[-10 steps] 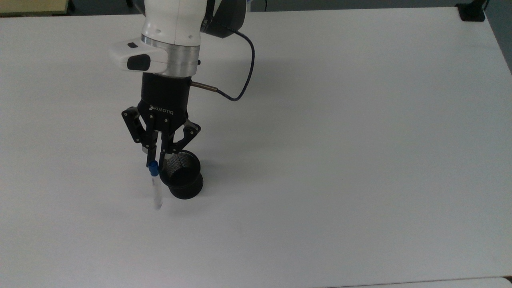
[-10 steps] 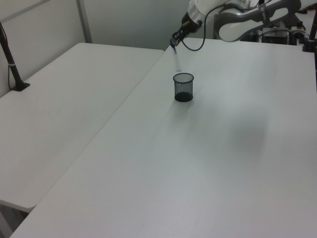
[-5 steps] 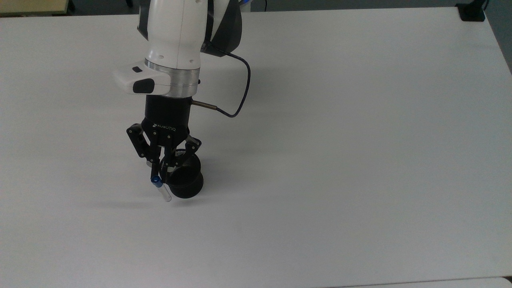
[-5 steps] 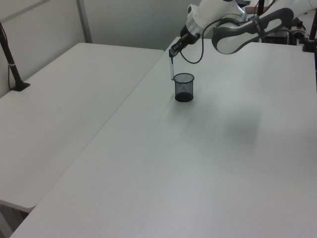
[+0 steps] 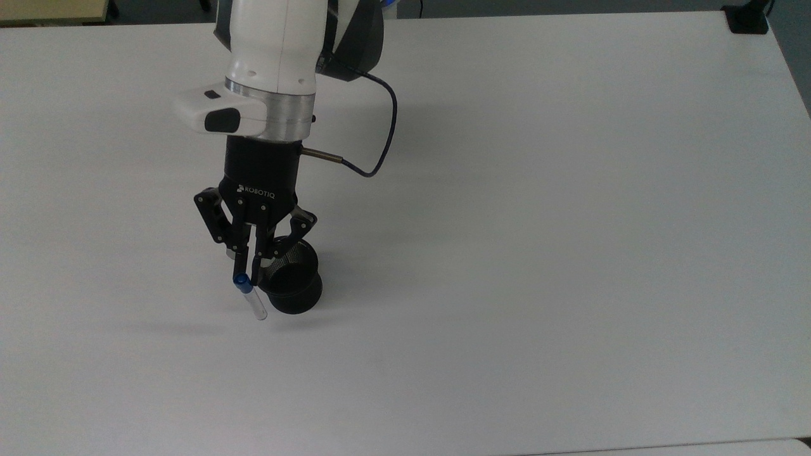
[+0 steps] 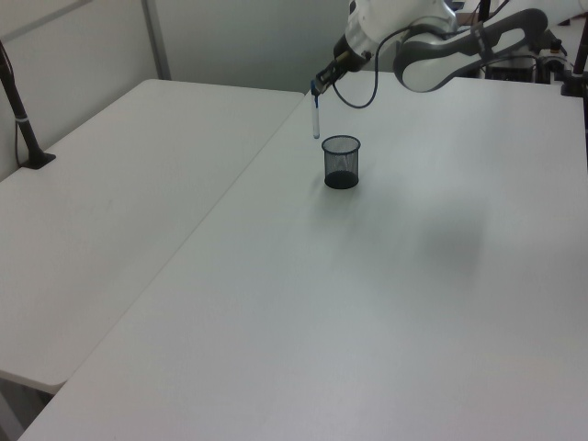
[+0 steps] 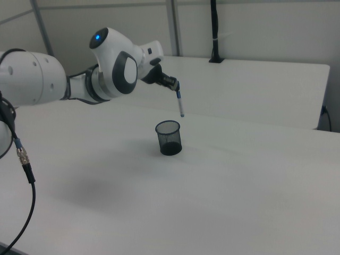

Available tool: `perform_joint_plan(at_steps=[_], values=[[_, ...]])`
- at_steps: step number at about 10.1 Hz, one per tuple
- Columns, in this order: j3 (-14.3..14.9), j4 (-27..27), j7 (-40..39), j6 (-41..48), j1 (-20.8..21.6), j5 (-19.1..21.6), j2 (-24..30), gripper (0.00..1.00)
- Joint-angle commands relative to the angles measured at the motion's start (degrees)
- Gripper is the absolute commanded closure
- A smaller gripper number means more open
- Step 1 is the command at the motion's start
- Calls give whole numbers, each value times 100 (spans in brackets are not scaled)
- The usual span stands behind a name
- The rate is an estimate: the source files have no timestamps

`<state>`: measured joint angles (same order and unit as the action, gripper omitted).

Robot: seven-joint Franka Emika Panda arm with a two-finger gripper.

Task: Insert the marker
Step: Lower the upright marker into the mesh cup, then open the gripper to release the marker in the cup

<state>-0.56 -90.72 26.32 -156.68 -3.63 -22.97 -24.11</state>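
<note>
Raised hand (image 5: 246,271), one marker (image 5: 251,300), one cup (image 5: 289,285)

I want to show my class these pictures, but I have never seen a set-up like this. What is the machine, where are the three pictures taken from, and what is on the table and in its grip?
The machine is a single robot arm, white and grey, ending in a black gripper with two jaws. One picture looks down from above; the other two look across the table from opposite sides. The jaws are shut on a marker, a slim white pen with a blue cap, gripped near the cap so it hangs down, slightly tilted. On the white table stands a black mesh cup, open at the top. In the side views the marker's lower end hangs in the air above the cup's rim and a little to one side, not yet in the cup.
</note>
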Motion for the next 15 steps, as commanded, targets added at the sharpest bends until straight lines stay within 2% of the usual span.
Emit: perform_joint_plan(at_steps=[1,3,7,8,9,11,13,15], values=[[47,-620,163,-47,20,-103,695,82],[47,-1121,136,-30,64,-103,1065,82],[-14,-1492,136,251,204,-120,1066,81],[-14,-1510,153,269,214,-120,1040,36],[-14,-1493,171,304,231,-112,1022,4],[-23,-1301,171,749,537,-59,1048,0],[-23,-958,163,1977,941,72,1083,0],[-14,-895,128,2989,1381,265,1319,0]])
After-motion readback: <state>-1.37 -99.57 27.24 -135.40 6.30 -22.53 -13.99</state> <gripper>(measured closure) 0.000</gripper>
